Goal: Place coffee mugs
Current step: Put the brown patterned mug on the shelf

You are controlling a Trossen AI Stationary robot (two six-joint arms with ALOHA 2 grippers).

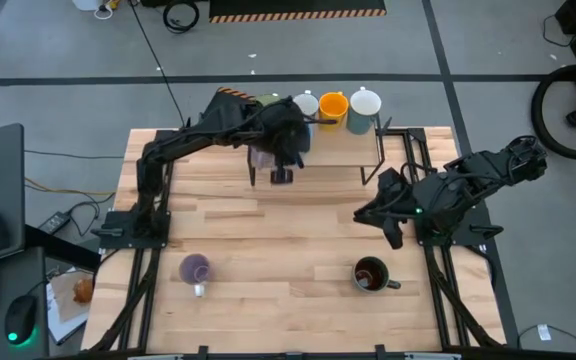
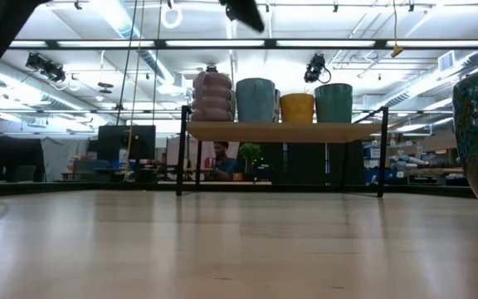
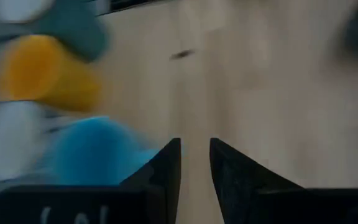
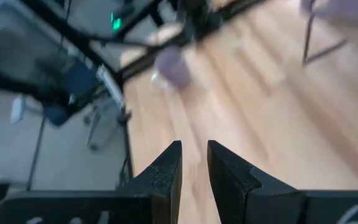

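Two mugs wait on the bench [image 1: 298, 230]: brown mug [image 1: 371, 274], purple mug [image 1: 195, 268]. Others fill the shelf [image 1: 338, 150]. Our left end effector [image 1: 281, 175], narrow and empty, should lift clear; the right end effector [image 1: 395, 237], also narrow, is moving.

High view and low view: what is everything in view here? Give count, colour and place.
table: one, light wood, under both arms
shelf: one, wooden top on black legs, at the table's far edge
shelf mugs: four show in a row in the low view: pale purple mug, blue mug, orange mug, green mug; any behind them unclear
loose purple mug: one, light purple, table front left
dark brown mug: one, table front right
left gripper: one, dark, over the shelf's left end
right gripper: one, dark, over the table's right side, at no mug
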